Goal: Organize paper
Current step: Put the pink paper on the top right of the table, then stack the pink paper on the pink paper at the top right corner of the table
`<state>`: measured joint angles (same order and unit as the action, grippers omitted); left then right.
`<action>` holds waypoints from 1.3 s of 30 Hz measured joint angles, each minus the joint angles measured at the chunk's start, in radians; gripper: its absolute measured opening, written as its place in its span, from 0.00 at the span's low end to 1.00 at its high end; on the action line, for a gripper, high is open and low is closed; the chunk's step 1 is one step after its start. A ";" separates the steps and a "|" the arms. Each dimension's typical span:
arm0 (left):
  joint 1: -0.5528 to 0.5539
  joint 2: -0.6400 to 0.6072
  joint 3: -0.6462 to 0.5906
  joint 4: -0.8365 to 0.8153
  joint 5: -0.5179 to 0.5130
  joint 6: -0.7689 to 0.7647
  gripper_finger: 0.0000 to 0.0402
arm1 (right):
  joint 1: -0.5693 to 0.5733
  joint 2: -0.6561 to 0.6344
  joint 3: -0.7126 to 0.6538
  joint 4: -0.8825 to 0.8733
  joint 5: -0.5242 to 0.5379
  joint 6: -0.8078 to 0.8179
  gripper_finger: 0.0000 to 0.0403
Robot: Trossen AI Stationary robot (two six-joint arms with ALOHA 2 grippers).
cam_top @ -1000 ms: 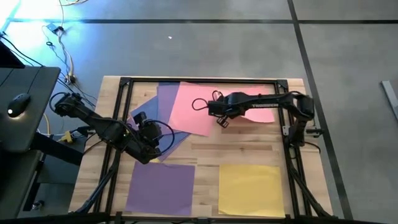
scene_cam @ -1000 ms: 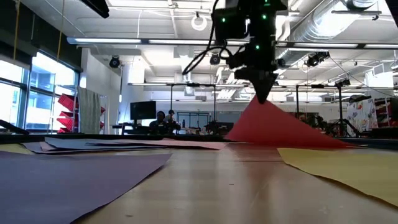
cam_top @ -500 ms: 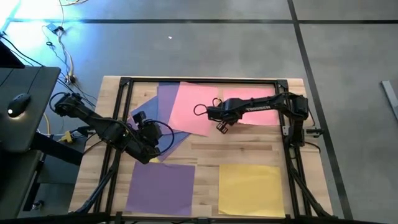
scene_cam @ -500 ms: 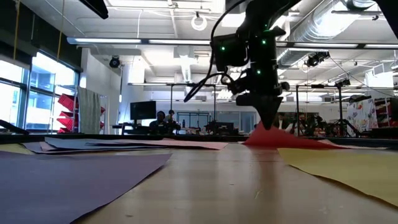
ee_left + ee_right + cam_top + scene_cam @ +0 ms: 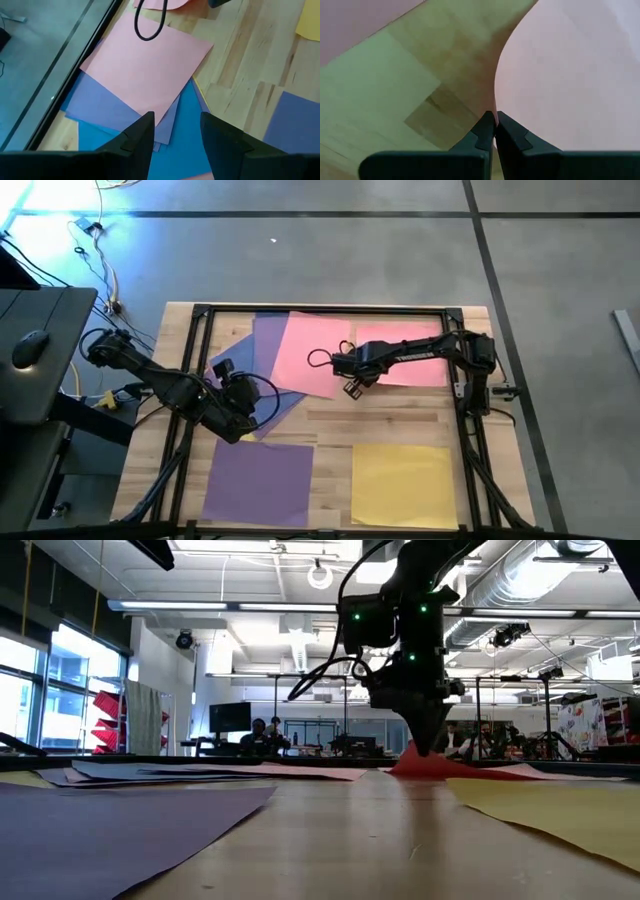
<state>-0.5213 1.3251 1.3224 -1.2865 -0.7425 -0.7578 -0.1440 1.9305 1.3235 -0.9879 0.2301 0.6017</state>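
Here right gripper (image 5: 494, 131) pinches thin pink sheet (image 5: 570, 70)

We see pink paper (image 5: 315, 350), blue sheet (image 5: 165, 155), purple sheet (image 5: 262, 480), yellow sheet (image 5: 402, 483), pale wood worktop (image 5: 390, 415), dark pincers.

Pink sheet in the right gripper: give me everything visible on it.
The pink sheet is thin, matte paper, roughly square, lying near the table's far right part. The right gripper is shut on its near left corner, low over the wood; in the low view that corner lifts slightly while the rest lies flat. It sits beside, seemingly just apart from, another pink sheet.
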 joint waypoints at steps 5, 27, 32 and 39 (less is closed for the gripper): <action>0.000 0.000 0.000 0.000 0.012 0.000 0.34 | 0.000 0.000 0.005 0.011 -0.035 -0.038 0.07; -0.019 -0.095 0.002 0.000 0.090 -0.139 0.34 | 0.150 0.152 0.081 0.531 -0.121 -0.443 0.63; -0.019 -0.095 0.002 0.000 0.126 -0.131 0.34 | 0.144 0.154 0.080 0.605 -0.081 -0.442 0.57; -0.019 -0.094 0.002 0.000 0.129 -0.132 0.34 | 0.104 0.181 0.081 0.590 -0.072 -0.436 0.55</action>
<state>-0.5407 1.2308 1.3239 -1.2865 -0.6135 -0.8895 -0.0400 2.1113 1.4044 -0.3979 0.1580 0.1658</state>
